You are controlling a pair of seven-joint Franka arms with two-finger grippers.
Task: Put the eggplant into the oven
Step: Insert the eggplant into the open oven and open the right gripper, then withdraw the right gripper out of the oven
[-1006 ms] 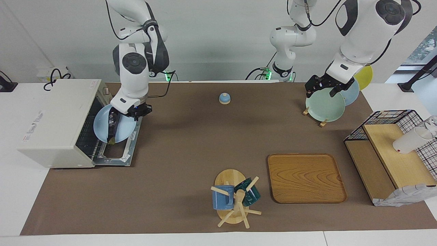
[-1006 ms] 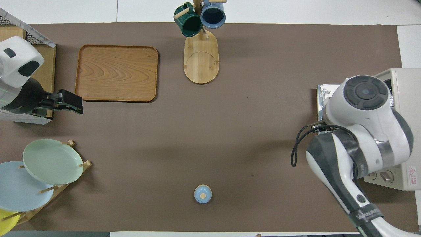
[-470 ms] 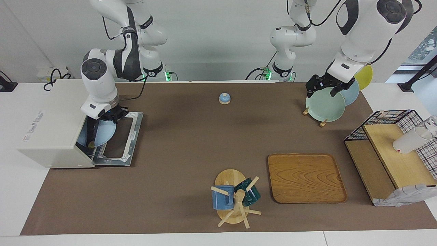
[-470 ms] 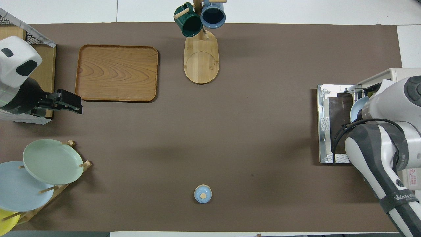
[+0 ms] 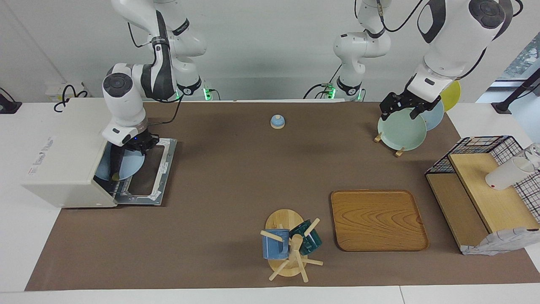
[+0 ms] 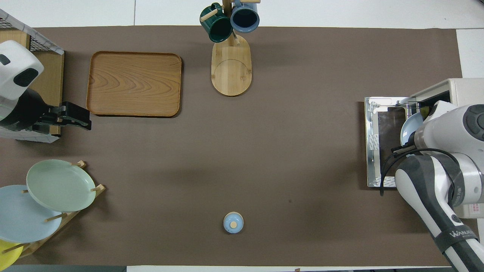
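Note:
The off-white oven (image 5: 63, 156) stands at the right arm's end of the table, its door (image 5: 147, 177) open and lying flat. The dark eggplant (image 5: 114, 162) lies on a light blue plate (image 5: 126, 165) that sits partly inside the oven's mouth. My right gripper (image 5: 137, 143) is shut on the plate's rim, just over the door's hinge edge. In the overhead view the right arm covers most of the plate (image 6: 410, 130) and the oven (image 6: 461, 88). My left gripper (image 5: 400, 106) waits in the air between the plate rack and the wooden tray, and it also shows in the overhead view (image 6: 77, 120).
A rack with a green plate (image 5: 401, 133) and other plates stands at the left arm's end. A small blue knobbed lid (image 5: 277, 121), a wooden tray (image 5: 378, 219), a mug tree (image 5: 291, 249) and a wire-and-wood shelf (image 5: 485, 190) holding a white cup (image 5: 506, 173) are also on the table.
My right arm swung the plate with the eggplant from above the open door into the oven's mouth, then nearly stopped. My left gripper barely moved.

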